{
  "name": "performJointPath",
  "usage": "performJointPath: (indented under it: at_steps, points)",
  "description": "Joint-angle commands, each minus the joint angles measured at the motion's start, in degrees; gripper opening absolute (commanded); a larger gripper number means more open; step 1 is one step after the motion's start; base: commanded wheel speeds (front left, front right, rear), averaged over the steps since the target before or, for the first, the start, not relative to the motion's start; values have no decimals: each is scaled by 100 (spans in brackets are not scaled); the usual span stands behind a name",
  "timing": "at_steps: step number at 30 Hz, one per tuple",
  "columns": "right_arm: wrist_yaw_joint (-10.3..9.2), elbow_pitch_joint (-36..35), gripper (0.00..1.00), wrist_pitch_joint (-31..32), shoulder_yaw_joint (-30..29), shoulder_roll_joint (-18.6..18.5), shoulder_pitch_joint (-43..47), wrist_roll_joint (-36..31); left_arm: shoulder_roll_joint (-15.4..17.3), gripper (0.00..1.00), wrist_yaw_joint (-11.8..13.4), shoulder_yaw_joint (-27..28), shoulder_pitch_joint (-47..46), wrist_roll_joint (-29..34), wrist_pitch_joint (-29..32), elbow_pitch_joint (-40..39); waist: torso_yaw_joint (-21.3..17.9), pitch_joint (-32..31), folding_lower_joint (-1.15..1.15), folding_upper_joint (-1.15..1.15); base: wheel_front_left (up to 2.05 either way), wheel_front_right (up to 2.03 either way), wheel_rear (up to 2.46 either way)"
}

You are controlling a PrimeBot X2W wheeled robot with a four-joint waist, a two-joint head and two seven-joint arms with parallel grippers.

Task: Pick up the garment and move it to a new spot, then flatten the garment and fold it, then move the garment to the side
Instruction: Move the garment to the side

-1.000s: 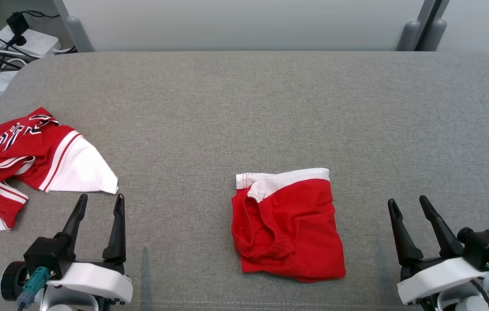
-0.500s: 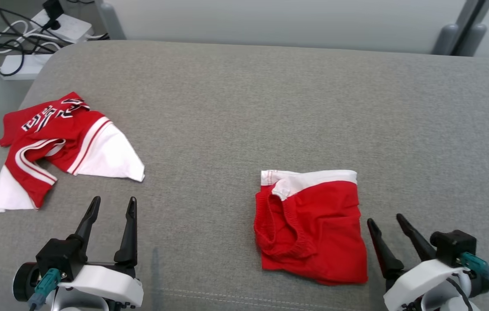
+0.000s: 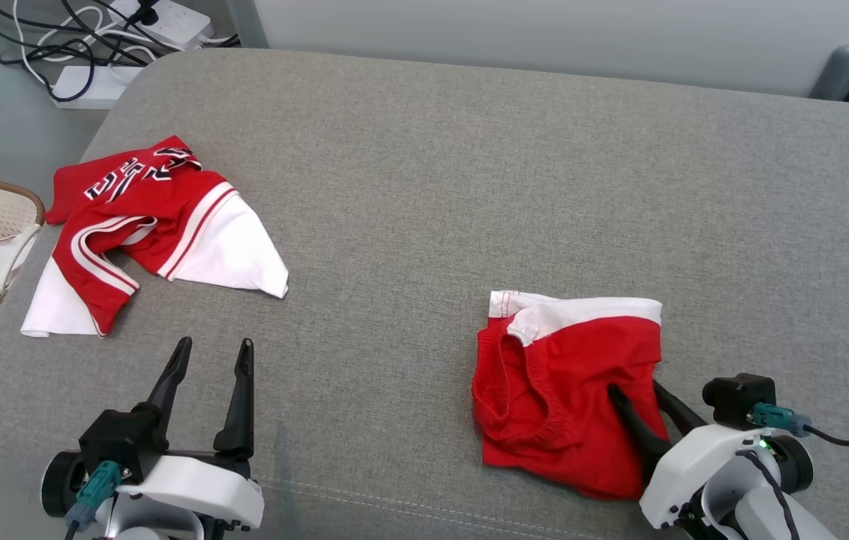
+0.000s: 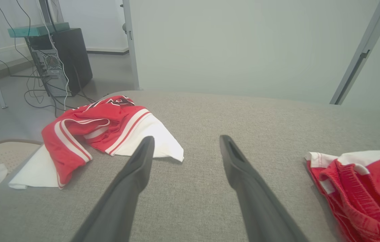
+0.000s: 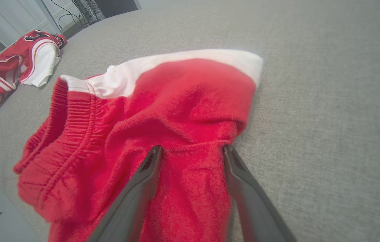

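The garment, red with a white band and an elastic waistband, lies folded on the grey cushioned surface at the right. My right gripper reaches onto its lower right edge. In the right wrist view the two fingers of the right gripper stand apart, with a raised ridge of the red garment between them. My left gripper is open at the lower left and holds nothing. The left wrist view looks past the left gripper at bare grey fabric, with the garment off to its right.
A crumpled red and white jersey lies at the left of the surface. A wicker basket with more cloth stands beside the left edge. Cables and a power strip lie on the floor behind, and a computer tower stands further back.
The whole head picture has shifted right, so the camera has turned. My right gripper has moved down and left onto the garment's right edge. The left gripper has moved a little to the left.
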Motion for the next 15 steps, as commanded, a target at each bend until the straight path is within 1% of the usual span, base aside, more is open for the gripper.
performJointPath:
  at_steps: [1,4,8,15]
  points:
    - [24,-80,0,-79,114,-62,-111,34,92,100,-34,204,-266,-49,-72,-110,-10,0,0,0,0,0,0]
    - [24,-44,0,-299,237,-168,-192,23,108,100,-78,171,-273,-64,-61,-99,-85,17,0,0,0,0,0]
    - [24,4,0,-540,234,-287,-220,-20,146,100,-147,117,-297,-94,13,-93,-274,35,0,0,0,0,0]
    - [24,-21,0,-740,47,-330,-72,-92,290,100,-339,-58,-399,-31,123,-206,-845,70,0,0,0,0,0]
